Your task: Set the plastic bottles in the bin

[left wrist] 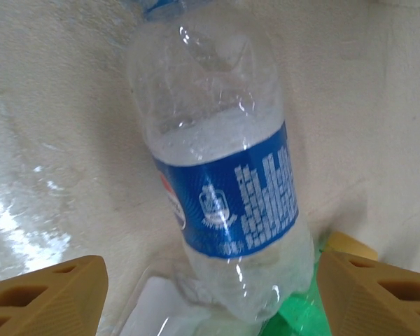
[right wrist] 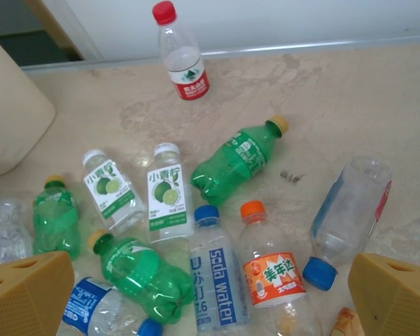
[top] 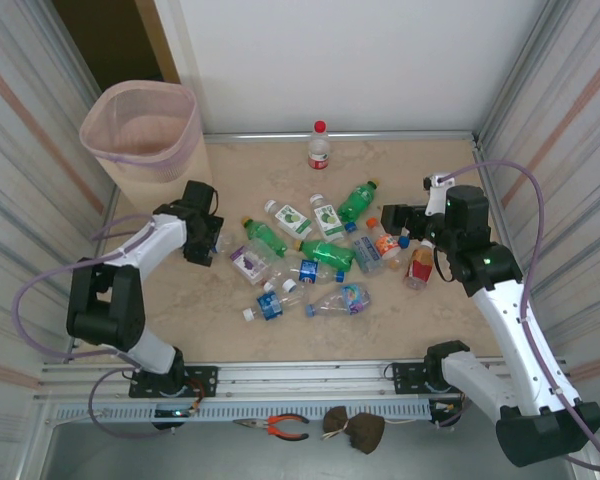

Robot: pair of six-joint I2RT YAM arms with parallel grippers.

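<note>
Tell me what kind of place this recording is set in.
Likely a lab robot cell, not a home: a table boxed in by panel walls, a metal rail along its near edge, pliers lying nearby.

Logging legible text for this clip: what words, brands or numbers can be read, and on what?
"Soda water": blue-capped bottle
"小青柠": two lime-label bottles
Orange-label bottle: Chinese characters, "美年达".
Red-label bottle: print too small.
Blue-label bottle, left wrist view: emblem and block pattern, no readable words.
</note>
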